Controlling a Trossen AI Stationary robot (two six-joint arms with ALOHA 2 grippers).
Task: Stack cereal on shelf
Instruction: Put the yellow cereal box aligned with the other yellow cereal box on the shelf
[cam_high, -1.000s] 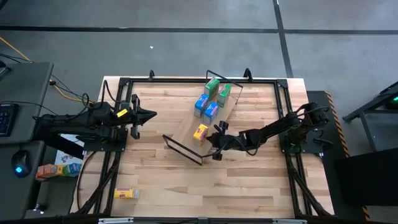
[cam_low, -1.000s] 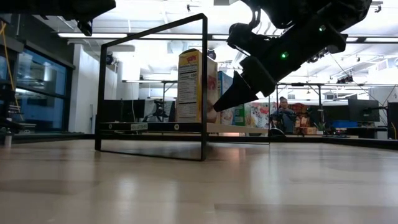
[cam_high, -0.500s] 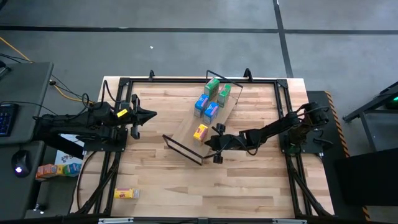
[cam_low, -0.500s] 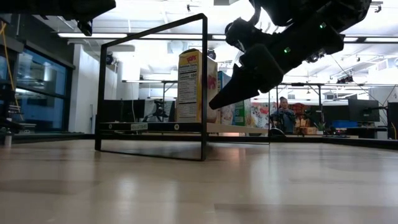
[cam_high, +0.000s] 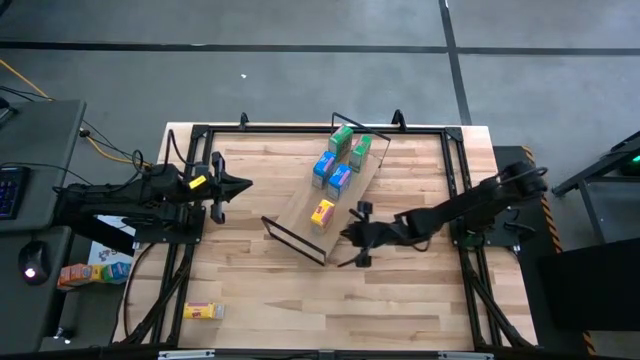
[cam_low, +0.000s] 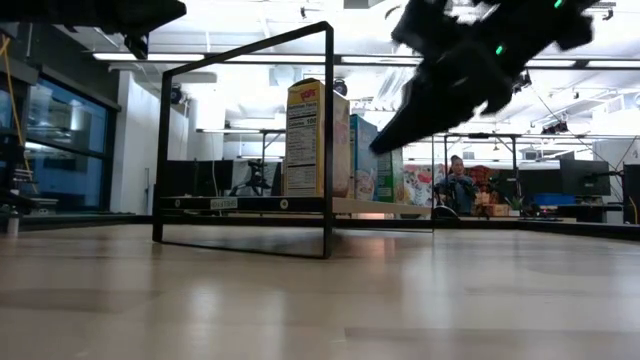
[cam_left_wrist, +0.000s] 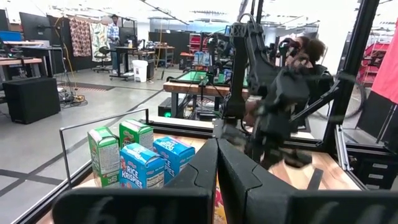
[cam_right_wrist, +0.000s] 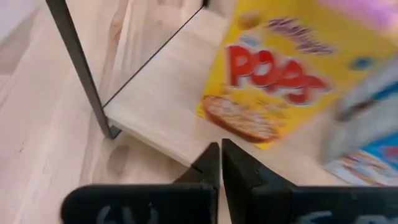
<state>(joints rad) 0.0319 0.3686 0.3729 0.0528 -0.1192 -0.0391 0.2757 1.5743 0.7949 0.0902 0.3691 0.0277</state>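
yellow cereal box (cam_high: 321, 212) on shelf (cam_high: 300, 215): likely light, stiff, tippy; pinch across narrow faces. right gripper (cam_high: 346, 236) closed, empty, alongside.

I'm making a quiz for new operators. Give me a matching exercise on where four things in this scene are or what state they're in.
Things:
1. right gripper
2. left gripper
3. yellow box on the shelf
4. second yellow box

Places or states:
A. lying on the tabletop near the front left corner, off the shelf
B. shut, empty, beside the shelf's near end
C. standing on the board, nearest the wire end frame
D. shut, waiting at the table's left side

Pairs: 1-B, 2-D, 3-C, 4-A
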